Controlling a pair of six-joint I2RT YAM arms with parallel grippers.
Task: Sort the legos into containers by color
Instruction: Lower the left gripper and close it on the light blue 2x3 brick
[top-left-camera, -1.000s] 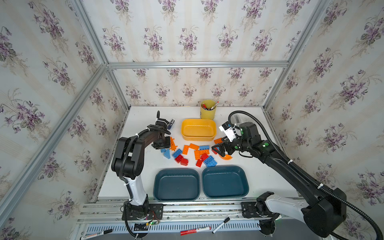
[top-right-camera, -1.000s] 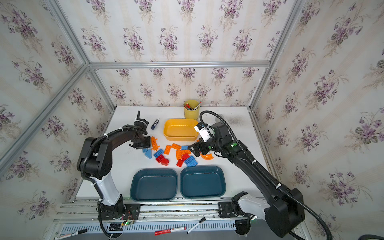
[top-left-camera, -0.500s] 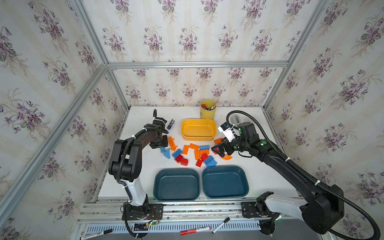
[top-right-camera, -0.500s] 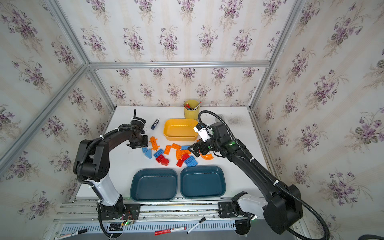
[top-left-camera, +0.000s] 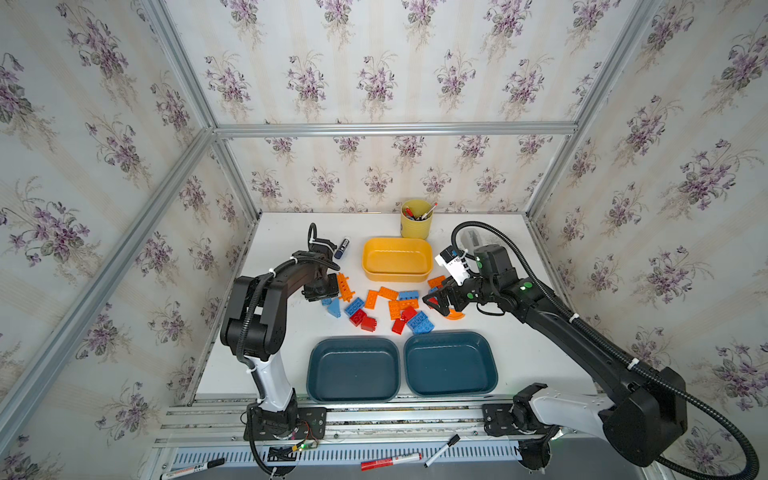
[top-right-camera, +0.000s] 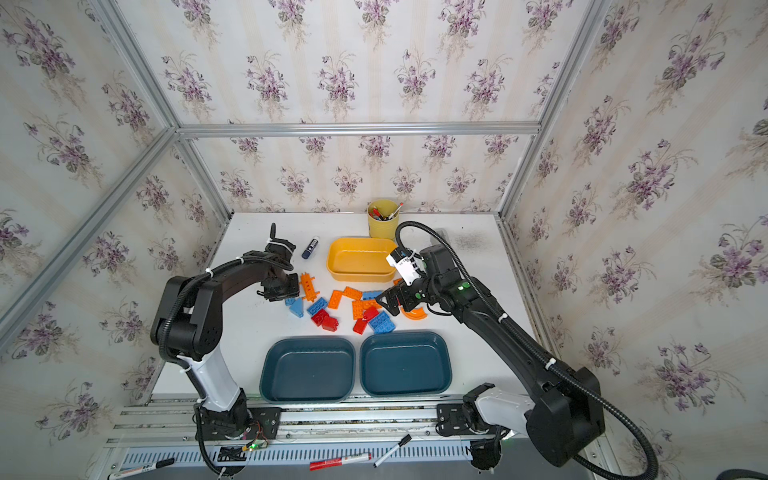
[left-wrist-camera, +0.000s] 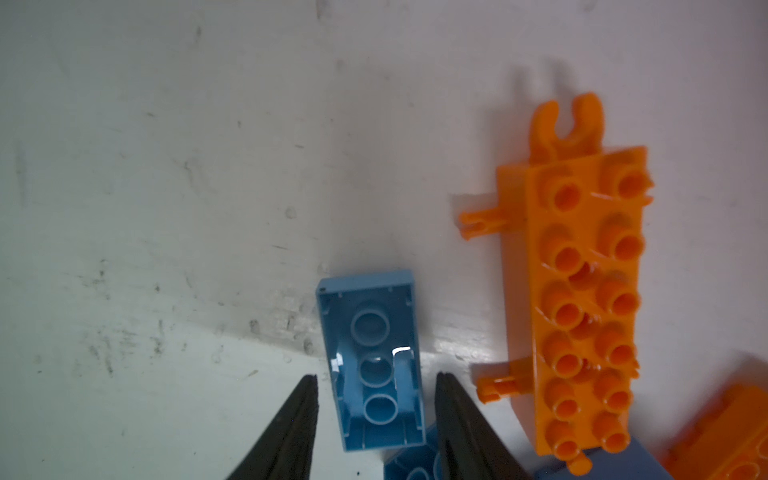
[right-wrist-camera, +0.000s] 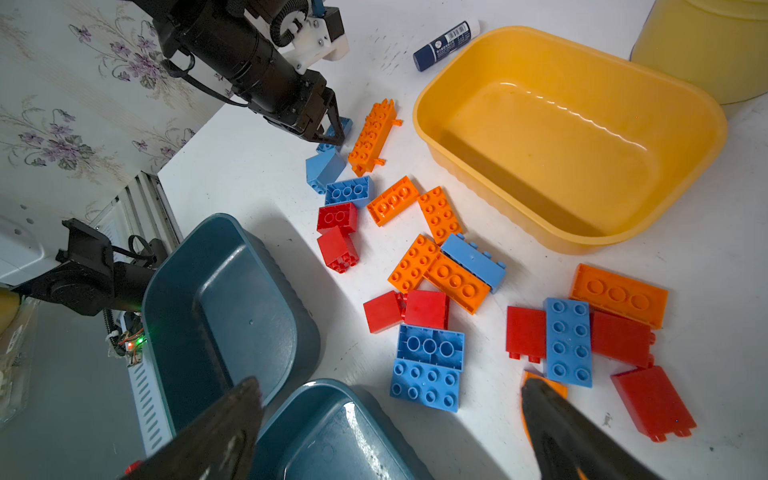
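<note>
Between left gripper (left-wrist-camera: 376, 377) jaws, upturned blue lego (left-wrist-camera: 370, 332).

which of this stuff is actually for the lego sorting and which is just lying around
For the job:
- legos, blue, orange and red, loose on the table
- yellow tub
- two teal tubs

Just lying about:
- cup of pens
- blue stick beside the yellow tub
- markers on the front rail

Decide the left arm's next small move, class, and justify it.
Probably close the jaws: the left gripper straddles the upside-down light blue brick on the table, a thin gap showing on each side, so nothing is gripped yet.
</note>
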